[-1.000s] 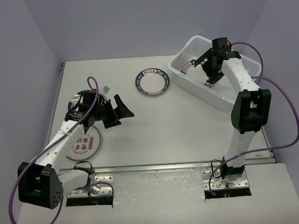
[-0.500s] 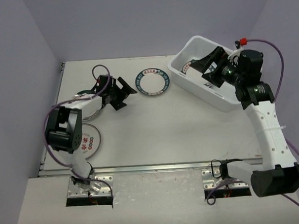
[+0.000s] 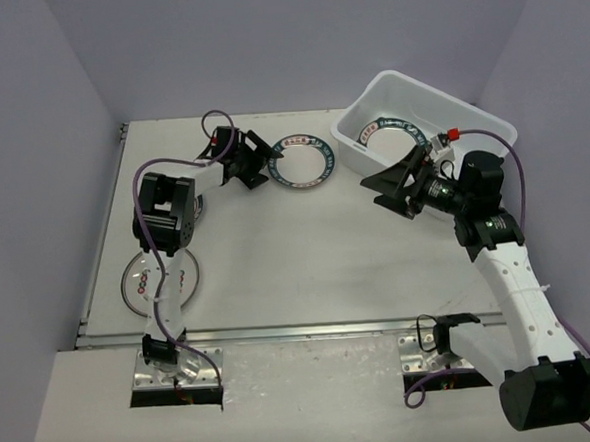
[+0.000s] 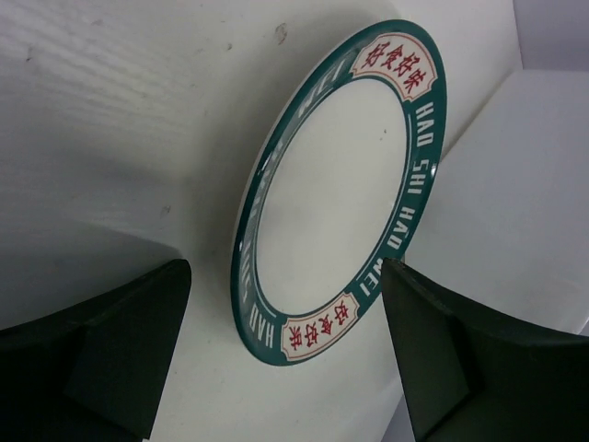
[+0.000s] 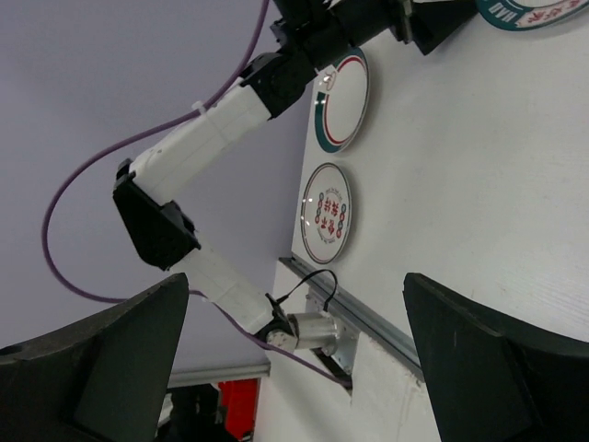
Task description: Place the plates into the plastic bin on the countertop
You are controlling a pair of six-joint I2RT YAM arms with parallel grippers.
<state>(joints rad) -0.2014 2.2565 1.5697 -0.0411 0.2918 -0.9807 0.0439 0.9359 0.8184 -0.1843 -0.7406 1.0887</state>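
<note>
A round white plate with a teal rim lies flat on the countertop at the back centre. My left gripper is open just left of it. In the left wrist view the plate lies between and ahead of my open gripper. The white plastic bin stands at the back right with a teal-rimmed plate inside. My right gripper is open and empty above the countertop, left of the bin, and shows open in its wrist view. No square black plates are in view.
A red-ringed plate lies near the front left, also in the right wrist view. Another teal-rimmed plate lies under the left arm. A metal rail runs along the front edge. Walls stand close on both sides.
My left gripper swung from the near left to the back, up to the teal-rimmed plate. My right gripper pulled out of the bin and rose left over the countertop.
</note>
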